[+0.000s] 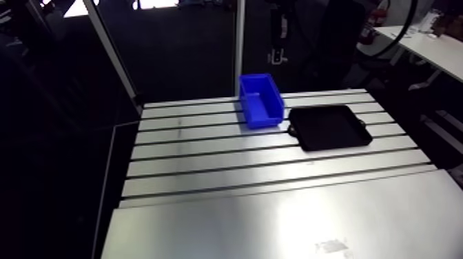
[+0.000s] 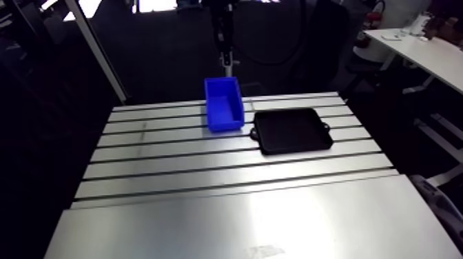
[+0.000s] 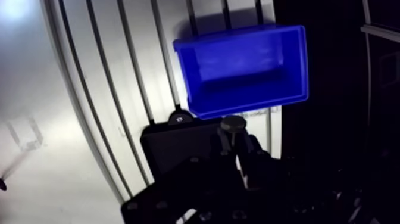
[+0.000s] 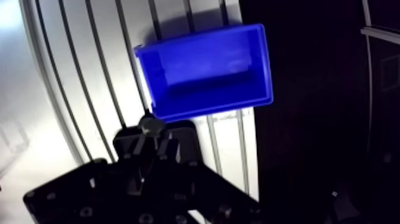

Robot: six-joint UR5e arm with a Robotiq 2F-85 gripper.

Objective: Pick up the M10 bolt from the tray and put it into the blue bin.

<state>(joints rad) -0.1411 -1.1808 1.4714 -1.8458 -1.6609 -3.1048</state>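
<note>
The blue bin (image 1: 261,99) stands open and empty at the back of the slotted table, with the black tray (image 1: 329,127) just to its right. In the arm view my gripper (image 2: 226,55) hangs high above the bin's far end. The wrist view shows my gripper (image 3: 234,142) shut on the M10 bolt (image 3: 233,124), whose dark round head sticks out between the fingertips. Below the fingers lies the tray (image 3: 172,149), and the bin (image 3: 244,68) is just ahead of them. Nothing shows in the tray.
The slotted aluminium table (image 1: 207,165) stretches bare to the left of the bin and toward the front, where a smooth plate (image 1: 275,227) begins. The table's back edge runs right behind the bin.
</note>
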